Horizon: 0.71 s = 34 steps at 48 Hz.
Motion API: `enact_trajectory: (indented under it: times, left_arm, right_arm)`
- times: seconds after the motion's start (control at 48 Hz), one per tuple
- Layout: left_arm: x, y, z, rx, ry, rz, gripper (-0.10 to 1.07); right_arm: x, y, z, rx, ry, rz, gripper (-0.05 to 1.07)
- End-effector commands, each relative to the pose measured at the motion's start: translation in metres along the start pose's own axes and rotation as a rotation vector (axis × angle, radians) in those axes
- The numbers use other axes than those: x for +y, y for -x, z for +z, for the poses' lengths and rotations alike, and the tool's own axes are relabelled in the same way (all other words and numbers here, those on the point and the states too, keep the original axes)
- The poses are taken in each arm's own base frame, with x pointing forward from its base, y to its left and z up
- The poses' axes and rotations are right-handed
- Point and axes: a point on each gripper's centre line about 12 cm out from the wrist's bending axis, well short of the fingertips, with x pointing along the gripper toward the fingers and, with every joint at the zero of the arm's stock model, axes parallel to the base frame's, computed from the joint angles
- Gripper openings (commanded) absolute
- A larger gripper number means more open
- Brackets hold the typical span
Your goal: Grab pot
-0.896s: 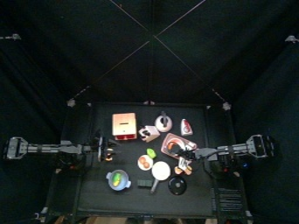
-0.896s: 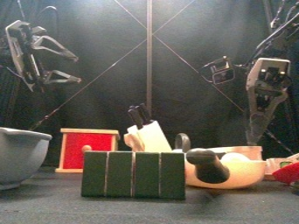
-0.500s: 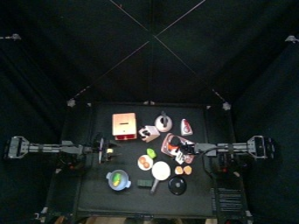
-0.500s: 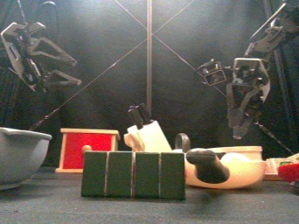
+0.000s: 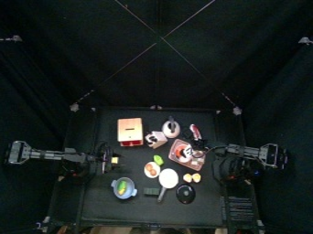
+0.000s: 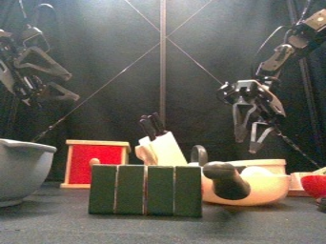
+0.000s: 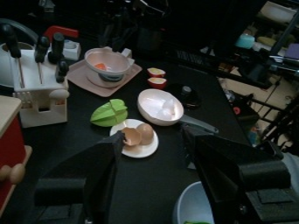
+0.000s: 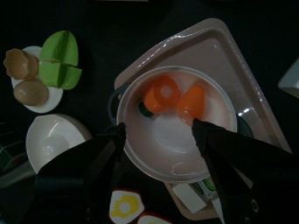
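Over pot [image 8: 176,131]: right claw [image 8: 158,144] moved inward, apart; left claw [image 7: 158,166] apart, idle

I see the pot [image 8: 173,131] directly beneath my right gripper [image 8: 158,140], framed between its spread jaws. It is a pale, round, open vessel sitting upright, holding orange pieces inside. In the left wrist view the same pot [image 7: 108,63] sits far from my left gripper.
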Motion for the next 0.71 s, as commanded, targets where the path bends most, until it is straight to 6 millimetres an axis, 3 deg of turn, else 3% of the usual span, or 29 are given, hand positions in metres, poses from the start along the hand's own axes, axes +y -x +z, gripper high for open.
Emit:
enact_trajectory:
  times: [0.0, 0.188, 0.333, 0.688]
  left_arm:
    - [-0.004, -0.001, 0.002, -0.008, -0.006, -0.022, 0.91]
    - [-0.014, 0.001, -0.007, 0.023, -0.016, -0.074, 0.91]
    - [-0.018, 0.004, -0.014, 0.047, -0.026, -0.096, 0.91]
    - [-0.016, 0.006, -0.02, 0.063, -0.029, -0.092, 0.91]
  right_arm:
    - [-0.001, 0.009, 0.014, -0.02, -0.054, -0.009, 0.94]
    - [-0.023, 0.018, 0.012, 0.047, -0.146, -0.204, 0.94]
    - [-0.021, 0.018, 0.004, 0.013, -0.152, -0.274, 0.94]
    - [-0.03, -0.009, -0.012, 0.012, -0.128, -0.291, 0.93]
